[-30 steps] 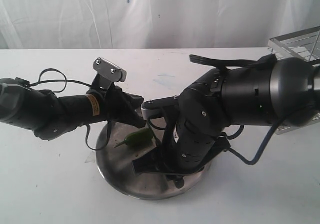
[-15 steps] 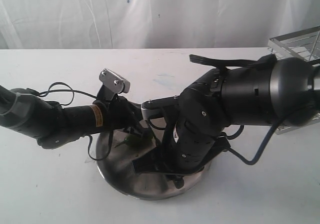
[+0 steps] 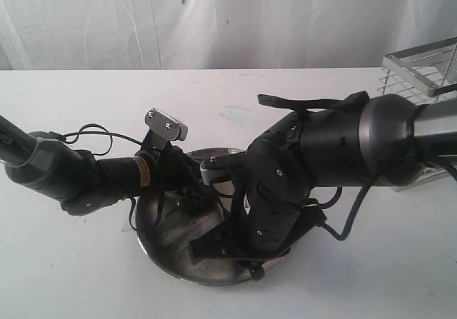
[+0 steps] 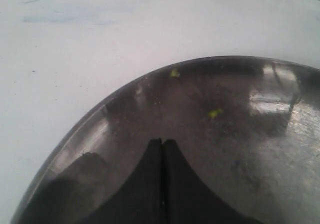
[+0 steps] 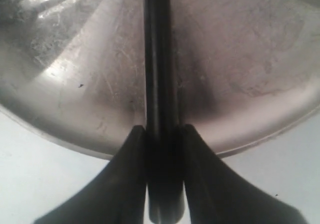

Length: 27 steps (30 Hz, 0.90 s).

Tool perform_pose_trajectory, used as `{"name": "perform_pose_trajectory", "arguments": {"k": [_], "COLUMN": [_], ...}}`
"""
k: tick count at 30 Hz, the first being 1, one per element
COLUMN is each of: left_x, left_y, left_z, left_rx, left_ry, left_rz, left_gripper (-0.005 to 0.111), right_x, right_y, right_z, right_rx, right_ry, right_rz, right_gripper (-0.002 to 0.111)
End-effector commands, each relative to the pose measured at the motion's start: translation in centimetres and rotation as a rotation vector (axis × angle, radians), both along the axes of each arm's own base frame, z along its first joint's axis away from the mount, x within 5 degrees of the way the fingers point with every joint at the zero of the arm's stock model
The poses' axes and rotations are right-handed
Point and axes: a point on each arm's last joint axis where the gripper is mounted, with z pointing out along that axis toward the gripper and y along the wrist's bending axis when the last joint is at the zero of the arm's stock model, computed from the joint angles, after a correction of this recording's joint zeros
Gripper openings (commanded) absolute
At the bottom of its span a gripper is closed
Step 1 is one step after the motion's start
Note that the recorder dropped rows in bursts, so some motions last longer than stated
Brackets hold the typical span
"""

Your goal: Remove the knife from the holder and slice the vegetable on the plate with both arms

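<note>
One knife (image 5: 157, 58), clamped in right tool (image 5: 162, 129), crosses the plate (image 5: 240, 58).

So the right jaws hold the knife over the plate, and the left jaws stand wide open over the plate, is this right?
Not fully. The left jaws are shut, tips pressed together; the left wrist view shows it. The rest stands: the right jaws hold the knife over the plate.
</note>
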Motion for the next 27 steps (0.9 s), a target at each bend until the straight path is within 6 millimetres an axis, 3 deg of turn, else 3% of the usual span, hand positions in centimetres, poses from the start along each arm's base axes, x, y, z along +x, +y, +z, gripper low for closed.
{"name": "perform_pose_trajectory", "arguments": {"k": [1,4,7,10,16,21,27], "left_x": [-0.5,-0.4,-0.3,-0.6,-1.9,-3.1,-4.1], "left_y": [0.4,0.0,0.0,0.8,2.7,3.1,3.5], "left_z": [-1.7,0.1,3.7,6.9,10.4,10.8,9.7], "left_rx": [0.072,0.007,-0.019,0.058,0.190,0.190,0.209], "left_ry": [0.070,0.004,-0.081,-0.106,-0.083,-0.083,-0.043], "left_rz": [0.000,-0.017,-0.015,0.033,0.132,0.132,0.128], "left_gripper": [0.000,0.000,0.000,0.000,0.000,0.000,0.000], "right_x": [0.0,0.0,0.1,0.2,0.2,0.3,0.6], "right_y": [0.0,0.0,0.0,-0.2,-0.8,-0.9,-1.0], "right_z": [-0.7,-0.7,-0.7,-0.7,0.2,1.4,1.8], "right_rx": [-0.016,-0.016,-0.013,-0.044,-0.081,-0.059,-0.062], "right_ry": [0.010,0.010,0.008,-0.002,-0.041,-0.090,-0.139], "right_rz": [0.002,0.002,0.002,0.023,0.054,0.054,0.084], "right_gripper": [0.000,0.000,0.000,0.000,0.000,0.000,0.000]}}
